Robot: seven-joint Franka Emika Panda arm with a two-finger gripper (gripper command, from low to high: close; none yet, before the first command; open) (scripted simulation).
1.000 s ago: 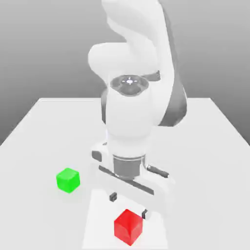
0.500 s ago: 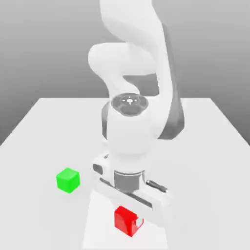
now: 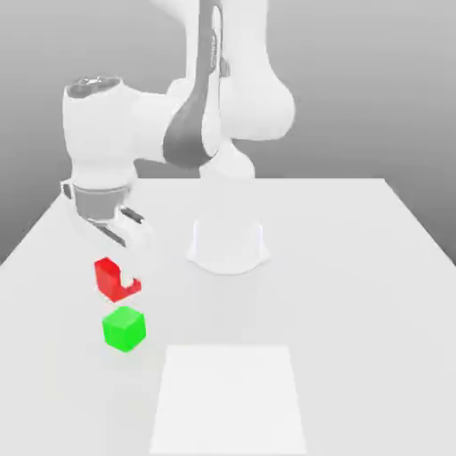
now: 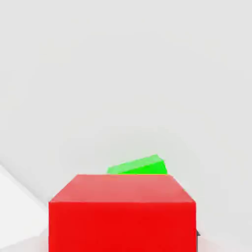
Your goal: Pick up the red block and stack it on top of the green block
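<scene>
desk: we see a plain white desk point(image 3: 356, 267) carrying everything, with a paler square patch point(image 3: 230, 399) near the front edge of the exterior view and the arm's round base point(image 3: 227, 245) at mid-desk.

arm: we see the white arm point(image 3: 160, 134) reaching out from that base toward the exterior view's left, its wrist turned down over the two cubes.

tool: the tool point(image 3: 114, 267) hangs under the wrist, narrowed onto the red block, which sits between its fingers and clear of the desk.

red block: we place the red block point(image 3: 113, 277) in the air at the exterior view's left, above the green block and a little further from the camera; in the hand view it point(image 4: 122, 214) sits right against the camera, its faces squared to the tool.

green block: the green block point(image 3: 124, 328) rests on the desk, close below the red one but apart from it; from the hand camera a sliver of it point(image 4: 139, 166) peeks out past the red block's far edge.

key relation: we judge the red block is not yet centred over the green one, so the coming move is a short sideways shift, then a straight lowering.

axes: both are cubes, so neither has a long axis; the green block seems turned slightly against the red block's faces, so we would expect a small mismatch in yaw at the stack.
</scene>
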